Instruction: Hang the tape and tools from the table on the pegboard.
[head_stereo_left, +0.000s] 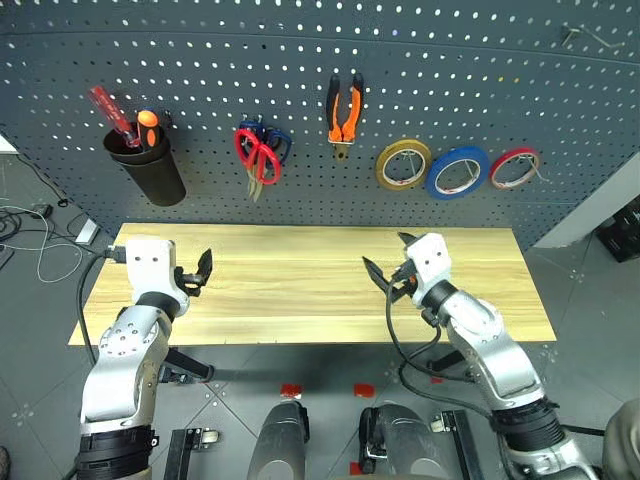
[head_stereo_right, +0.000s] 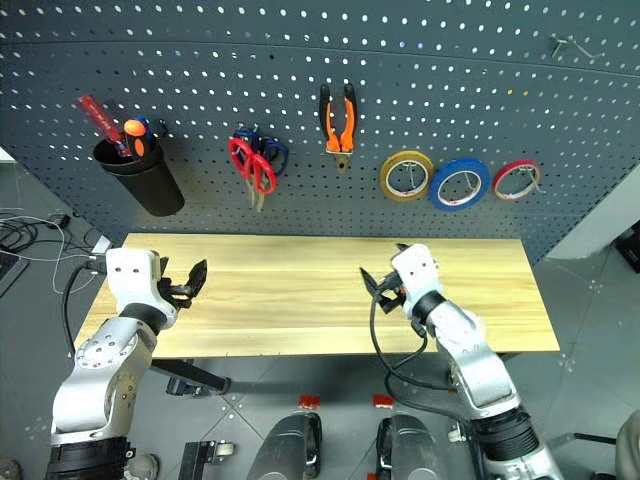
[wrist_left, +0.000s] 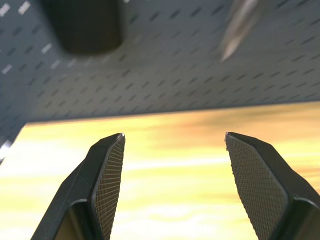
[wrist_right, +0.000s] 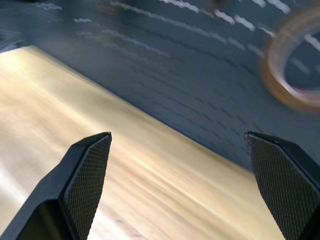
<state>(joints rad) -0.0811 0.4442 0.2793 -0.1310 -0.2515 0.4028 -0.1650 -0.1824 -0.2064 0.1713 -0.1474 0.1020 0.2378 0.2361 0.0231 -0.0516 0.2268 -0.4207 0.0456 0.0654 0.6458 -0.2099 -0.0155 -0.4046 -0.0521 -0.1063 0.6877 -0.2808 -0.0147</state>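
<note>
- Pegboard (head_stereo_left: 420, 60): one dark grey perforated panel behind the table; every item listed below hangs on it.
- Cup (head_stereo_left: 152, 168): one black holder at the far left of the panel. It contains two screwdrivers: one red-handled screwdriver (head_stereo_left: 108, 108) and one screwdriver with an orange-and-black handle (head_stereo_left: 148, 124).
- Scissors: two pairs on one spot, overlapping. The red-handled scissors (head_stereo_left: 256, 153) lie in front; the blue-handled scissors (head_stereo_left: 278, 142) lie behind.
- Pliers (head_stereo_left: 343, 115): one pair, orange-and-black handles up, nose down.
- Tape rings: three, in a row. Yellow tape ring (head_stereo_left: 403, 164), then the blue tape (head_stereo_left: 457, 172) touching it, then the red tape ring (head_stereo_left: 514, 168) just beside.
- Table (head_stereo_left: 300, 290): one light wooden top.
- Left gripper (head_stereo_left: 198, 272): over the left end of the table, jaws set apart, nothing between them.
- Right gripper (head_stereo_left: 385, 272): over the table right of centre, jaws spread wide, nothing between them.
</note>
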